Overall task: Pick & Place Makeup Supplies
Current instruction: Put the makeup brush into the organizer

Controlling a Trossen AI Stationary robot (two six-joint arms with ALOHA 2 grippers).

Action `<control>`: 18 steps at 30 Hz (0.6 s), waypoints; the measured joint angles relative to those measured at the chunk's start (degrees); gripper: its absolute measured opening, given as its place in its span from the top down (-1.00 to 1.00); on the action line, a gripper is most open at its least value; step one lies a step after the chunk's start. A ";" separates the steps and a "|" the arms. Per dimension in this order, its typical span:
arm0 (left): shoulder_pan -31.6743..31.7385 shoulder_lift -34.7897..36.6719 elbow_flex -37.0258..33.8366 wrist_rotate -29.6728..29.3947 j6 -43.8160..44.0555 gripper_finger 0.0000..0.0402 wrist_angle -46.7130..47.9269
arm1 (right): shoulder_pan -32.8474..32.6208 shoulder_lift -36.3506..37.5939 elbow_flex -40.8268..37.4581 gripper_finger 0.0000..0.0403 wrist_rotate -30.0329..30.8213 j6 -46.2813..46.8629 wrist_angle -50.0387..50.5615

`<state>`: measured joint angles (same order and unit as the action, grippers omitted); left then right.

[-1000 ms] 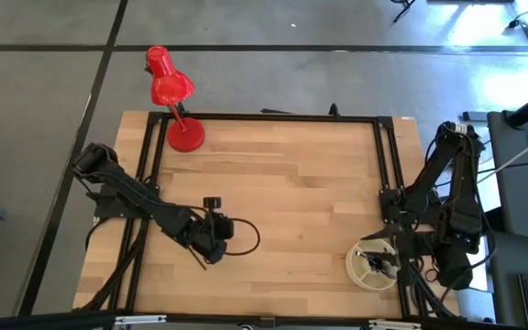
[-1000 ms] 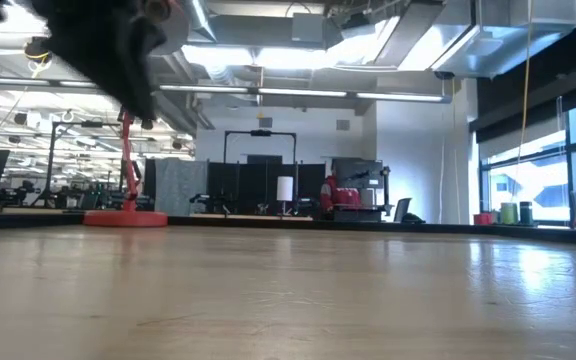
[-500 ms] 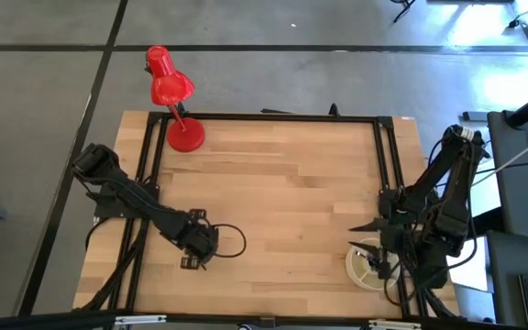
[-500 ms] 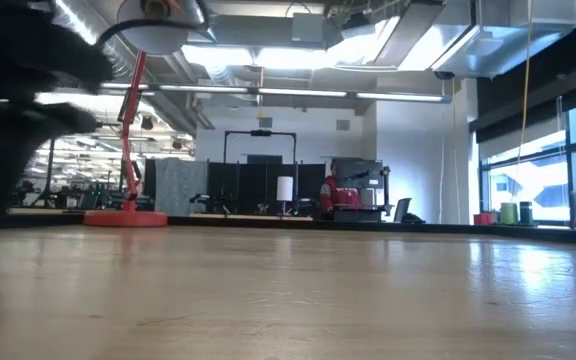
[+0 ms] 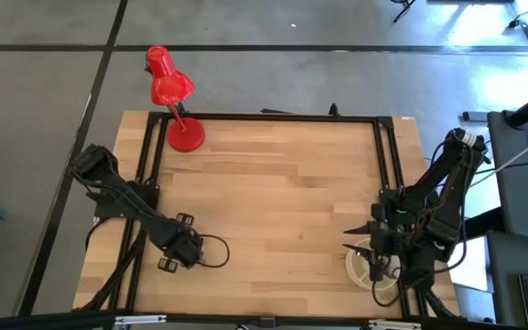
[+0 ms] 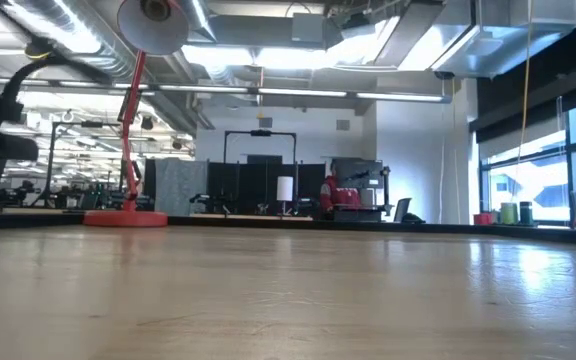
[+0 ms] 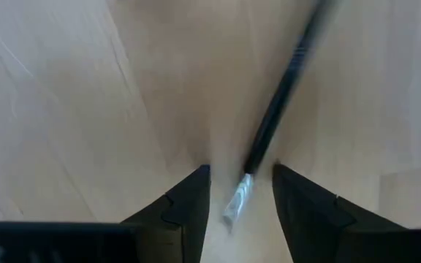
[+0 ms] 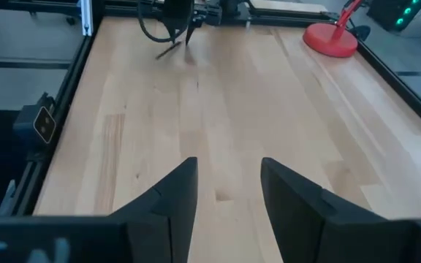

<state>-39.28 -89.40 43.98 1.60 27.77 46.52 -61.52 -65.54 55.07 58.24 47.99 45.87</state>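
Pale wooden planks make up the bench, framed by black rails, with a bright workshop visible beyond it in the low view.

Near the bench's left edge, toward the front corner, the left tool points down at the wood with its fingers standing apart. Between them lies one makeup brush, a slim dark stick with a pale, shiny tip; neither finger is touching it, and it rests flat on the wood, running away from the tool at a slant. In the right wrist view the same brush shows as a thin dark line beside that tool, far across the bench.

At the right edge, near the front corner, the right tool hangs over a round white dish; its fingers are apart with nothing between them.

A red desk lamp stands at the back left corner.
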 joint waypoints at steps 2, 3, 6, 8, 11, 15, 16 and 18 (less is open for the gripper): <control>-0.10 0.30 -1.60 -0.15 -0.05 0.29 -0.49 | 0.34 -0.06 0.00 0.25 -0.46 -0.09 -0.07; -0.10 0.34 -2.23 -0.18 -0.05 0.30 -0.91 | 0.45 -0.06 0.00 0.25 -0.51 -0.24 -0.07; 0.06 0.59 -3.36 -1.26 0.03 0.33 -1.99 | 1.23 -0.06 0.00 0.25 -0.94 -0.70 -0.10; 0.29 0.61 -3.53 -1.43 -0.34 0.38 -2.86 | 1.76 -0.06 0.00 0.25 -0.96 -0.71 -0.16; 0.39 0.61 -3.75 -1.67 -1.44 0.52 -4.36 | 2.57 -0.06 0.00 0.25 -1.67 -0.63 -0.38; 0.48 0.58 -3.75 -0.94 -1.78 0.77 -5.05 | 2.83 -0.07 0.00 0.25 -2.53 -0.68 -1.05; 0.68 0.54 -3.75 -0.49 -2.03 0.84 -5.15 | 2.83 -0.06 0.00 0.25 -2.55 -0.68 -1.03; 1.19 0.54 -3.75 -0.09 -2.19 0.94 -5.18 | 2.83 -0.06 0.00 0.25 -2.54 -0.70 -1.04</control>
<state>-38.09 -88.86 40.23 1.51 25.58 41.35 -58.70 -65.60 55.07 55.70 47.29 44.83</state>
